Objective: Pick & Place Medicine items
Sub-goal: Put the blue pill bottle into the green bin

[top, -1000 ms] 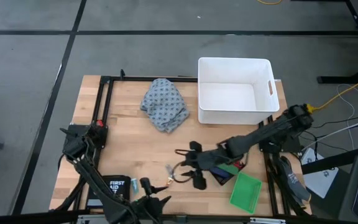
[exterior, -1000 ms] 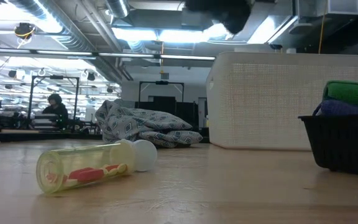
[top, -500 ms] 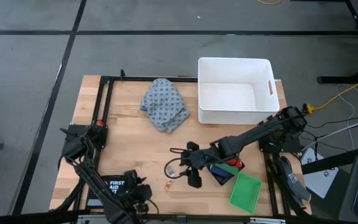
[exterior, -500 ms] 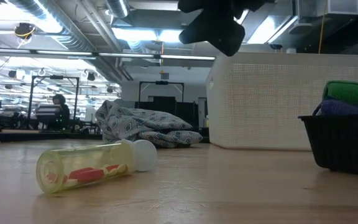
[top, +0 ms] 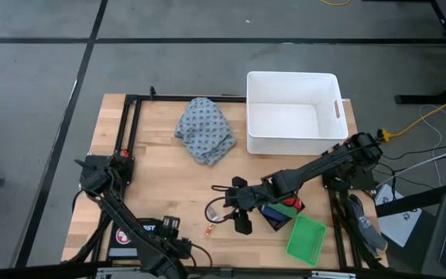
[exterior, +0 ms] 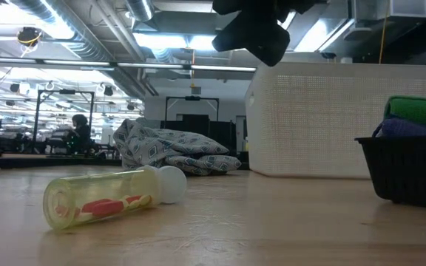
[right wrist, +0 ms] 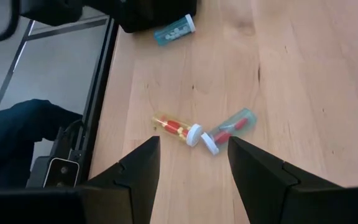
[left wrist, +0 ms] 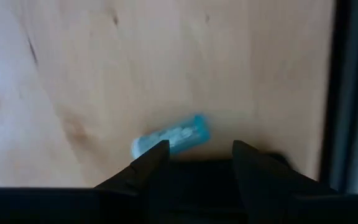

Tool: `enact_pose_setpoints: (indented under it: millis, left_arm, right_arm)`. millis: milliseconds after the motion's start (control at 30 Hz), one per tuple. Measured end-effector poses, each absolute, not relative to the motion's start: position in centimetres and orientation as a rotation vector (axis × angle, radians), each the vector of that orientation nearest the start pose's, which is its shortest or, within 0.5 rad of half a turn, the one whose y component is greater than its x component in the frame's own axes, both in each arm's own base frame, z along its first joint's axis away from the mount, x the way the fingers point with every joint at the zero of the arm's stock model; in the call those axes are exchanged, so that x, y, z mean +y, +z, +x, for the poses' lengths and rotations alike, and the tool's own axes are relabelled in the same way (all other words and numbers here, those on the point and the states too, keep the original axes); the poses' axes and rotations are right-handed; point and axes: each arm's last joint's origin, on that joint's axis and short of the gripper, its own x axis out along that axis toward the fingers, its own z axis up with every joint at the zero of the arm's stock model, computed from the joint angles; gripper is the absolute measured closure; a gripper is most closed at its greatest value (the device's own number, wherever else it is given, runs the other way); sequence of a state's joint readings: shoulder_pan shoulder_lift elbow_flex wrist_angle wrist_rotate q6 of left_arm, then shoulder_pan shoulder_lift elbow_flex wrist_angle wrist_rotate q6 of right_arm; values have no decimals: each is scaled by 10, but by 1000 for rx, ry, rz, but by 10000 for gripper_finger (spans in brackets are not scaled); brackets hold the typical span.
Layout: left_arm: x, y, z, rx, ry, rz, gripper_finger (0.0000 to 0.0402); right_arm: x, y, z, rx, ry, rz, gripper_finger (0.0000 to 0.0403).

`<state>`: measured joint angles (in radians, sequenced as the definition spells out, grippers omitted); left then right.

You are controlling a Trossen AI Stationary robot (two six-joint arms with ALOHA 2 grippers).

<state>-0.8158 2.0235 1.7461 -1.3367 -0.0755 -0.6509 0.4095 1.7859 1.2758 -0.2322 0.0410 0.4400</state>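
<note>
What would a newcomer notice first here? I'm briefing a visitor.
The right gripper hangs open over the table's middle, above two small vials lying cap to cap. Behind it sits a big white bin, with a crumpled patterned cloth to its left. The left gripper sits open at a blue vial.

A robotics lab or workshop in a large industrial hall. Beyond the wooden workbench (exterior: 272,229), the low view shows exposed ceiling ducts (exterior: 87,29), strip lights (exterior: 191,41) and far rows of metal-framed stations, with a person (exterior: 80,129) seated at far left. The high view shows grey concrete floor (top: 37,116) and a yellow cable (top: 432,116) at right.
</note>
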Motion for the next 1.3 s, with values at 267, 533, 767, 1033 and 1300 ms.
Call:
enact_pose_setpoints:
  millis: [267, 533, 767, 1033, 1300]
  left_arm:
    - [-274, 223, 266, 1647, -207, 366, 233]
    - [-275, 205, 268, 1693, -296, 510, 233]
    - [-274, 190, 267, 1730, -337, 599, 233]
    - [-274, 189, 269, 1690, -378, 683, 233]
    - [-279, 186, 273, 1621, -458, 712, 233]
  right_arm:
    - [158, 230, 358, 766, 164, 261, 213]
    - [167, 231, 355, 738, 102, 303, 213]
    - [174, 232, 352, 729, 64, 343, 213]
    - [177, 232, 350, 718, 44, 383, 213]
    - [178, 233, 351, 706, 48, 392, 213]
